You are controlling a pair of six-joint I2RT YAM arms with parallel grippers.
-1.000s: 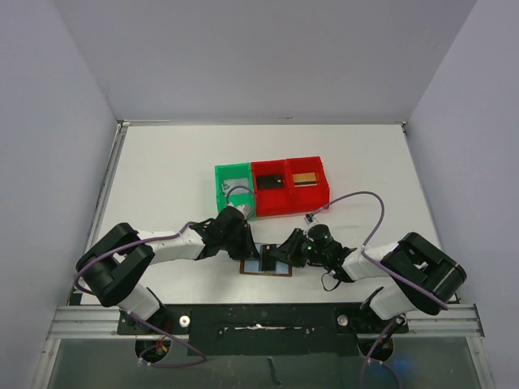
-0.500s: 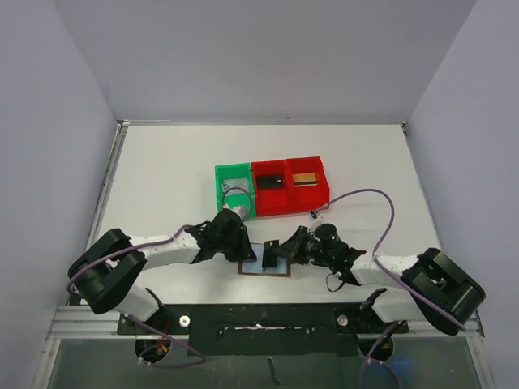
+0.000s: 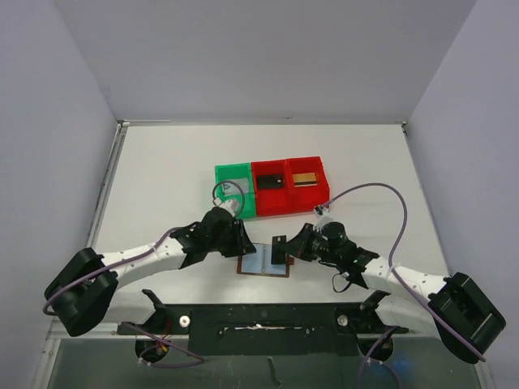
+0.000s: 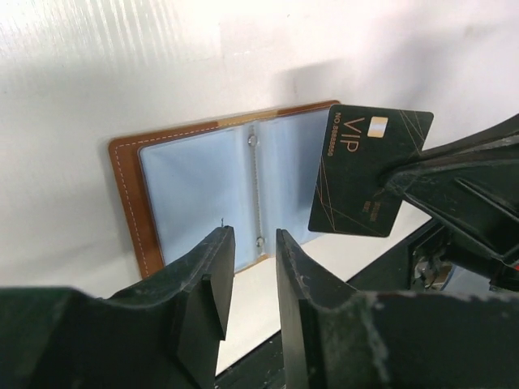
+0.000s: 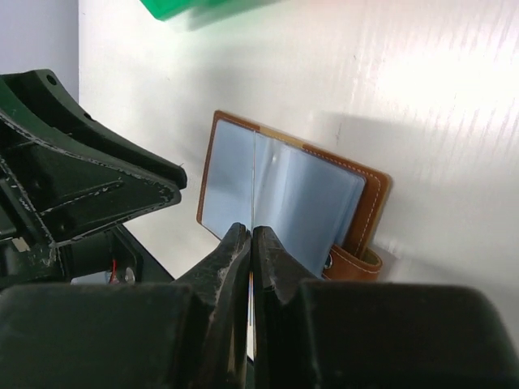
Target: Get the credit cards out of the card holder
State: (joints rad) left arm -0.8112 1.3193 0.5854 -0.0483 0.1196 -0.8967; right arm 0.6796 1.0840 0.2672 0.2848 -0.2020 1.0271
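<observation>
The right end effector [image 5: 247, 237] is clenched on a black card [image 4: 369, 174], held clear above the right half of the open card holder [image 4: 195, 190], which lies flat on the surface [image 3: 162, 178]. The bins [image 3: 280, 207] lie straight beyond, on the far side. The left end effector [image 4: 247, 247], fingers slightly parted and empty, sits by the holder's left edge; whether the pale sleeves [image 5: 308, 203] hide more cards cannot be told.

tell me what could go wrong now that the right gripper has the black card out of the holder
1. The right gripper pinches the black card only by one edge, so the card may pivot or slip on the way to the bins.
2. The left gripper hovers open close beside it, by the card holder. A swing toward the bins could clip it.
</observation>
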